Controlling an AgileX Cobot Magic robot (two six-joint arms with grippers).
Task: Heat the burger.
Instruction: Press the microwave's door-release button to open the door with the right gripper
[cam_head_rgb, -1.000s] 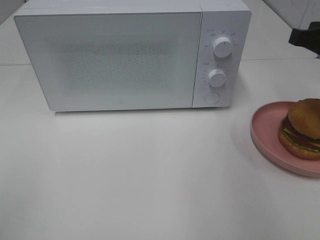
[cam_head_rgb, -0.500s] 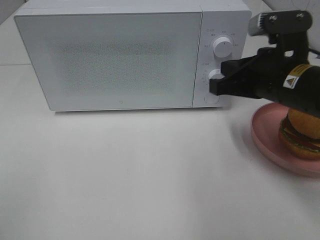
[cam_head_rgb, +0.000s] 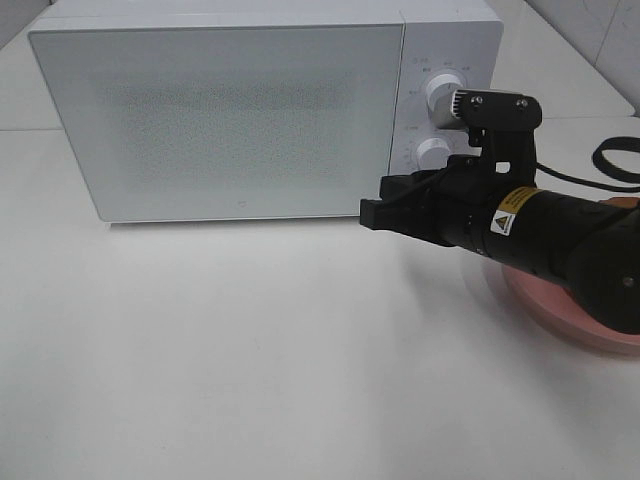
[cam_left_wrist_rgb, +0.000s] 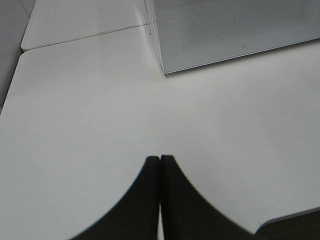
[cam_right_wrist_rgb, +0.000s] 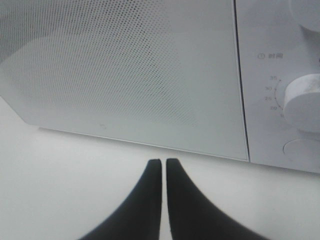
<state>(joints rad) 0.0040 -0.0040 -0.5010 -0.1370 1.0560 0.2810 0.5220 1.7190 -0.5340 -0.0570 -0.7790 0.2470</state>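
The white microwave (cam_head_rgb: 220, 120) stands at the back of the table with its door closed. My right arm reaches in from the right, and its gripper (cam_head_rgb: 373, 213) is shut and empty, low in front of the door's lower right corner. In the right wrist view the shut fingertips (cam_right_wrist_rgb: 164, 162) point at the door's lower edge (cam_right_wrist_rgb: 150, 75), beside the timer knob (cam_right_wrist_rgb: 305, 95) and the round door button (cam_right_wrist_rgb: 302, 150). The burger is hidden behind my right arm. Only the edge of its pink plate (cam_head_rgb: 545, 300) shows. My left gripper (cam_left_wrist_rgb: 160, 160) is shut and empty over bare table.
The two knobs (cam_head_rgb: 433, 152) sit on the microwave's right panel, just behind my right arm. A black cable (cam_head_rgb: 615, 160) lies at the far right. The left wrist view shows the microwave's lower left corner (cam_left_wrist_rgb: 165, 70) and a table seam behind it.
My right arm has swung in from the right edge and moved left and down across the microwave's control panel. It now covers the burger and most of the plate.
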